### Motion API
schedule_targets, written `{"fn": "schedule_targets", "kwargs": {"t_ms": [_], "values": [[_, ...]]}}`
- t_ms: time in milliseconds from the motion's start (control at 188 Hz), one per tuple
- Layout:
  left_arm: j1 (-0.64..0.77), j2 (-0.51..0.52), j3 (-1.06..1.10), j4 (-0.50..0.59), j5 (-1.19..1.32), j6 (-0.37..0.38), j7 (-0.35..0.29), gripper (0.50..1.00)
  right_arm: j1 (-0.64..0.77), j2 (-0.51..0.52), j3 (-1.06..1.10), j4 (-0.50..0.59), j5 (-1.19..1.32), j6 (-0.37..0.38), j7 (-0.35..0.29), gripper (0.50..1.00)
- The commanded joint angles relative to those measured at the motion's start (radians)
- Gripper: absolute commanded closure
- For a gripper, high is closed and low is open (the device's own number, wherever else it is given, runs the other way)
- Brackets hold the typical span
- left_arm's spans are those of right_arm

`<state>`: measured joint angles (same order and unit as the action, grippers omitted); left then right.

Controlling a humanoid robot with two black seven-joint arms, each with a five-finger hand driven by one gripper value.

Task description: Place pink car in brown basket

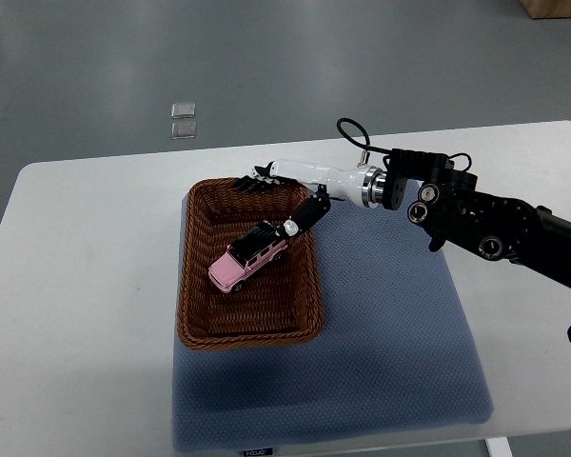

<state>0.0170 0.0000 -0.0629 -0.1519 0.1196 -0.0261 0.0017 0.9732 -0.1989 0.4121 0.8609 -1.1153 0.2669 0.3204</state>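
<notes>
The pink car, with a black roof, lies aslant on the floor of the brown wicker basket. My right hand reaches in from the right and hovers over the basket's far right corner. Its black fingers are spread along the far rim. The thumb points down toward the car's rear end, touching or nearly touching it. The hand does not enclose the car.
The basket stands on the left part of a blue mat laid on a white table. Two small clear squares lie on the grey floor beyond the table. A cardboard box corner shows at the top right.
</notes>
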Motion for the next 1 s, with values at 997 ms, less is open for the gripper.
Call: {"fn": "schedule_targets", "kwargs": {"t_ms": [997], "values": [[0.000, 0.000, 0.000, 0.000, 0.000, 0.000, 0.000, 0.500, -0.070, -0.093, 0.030, -0.269, 1.456, 0.078, -0.383, 0.583]]}}
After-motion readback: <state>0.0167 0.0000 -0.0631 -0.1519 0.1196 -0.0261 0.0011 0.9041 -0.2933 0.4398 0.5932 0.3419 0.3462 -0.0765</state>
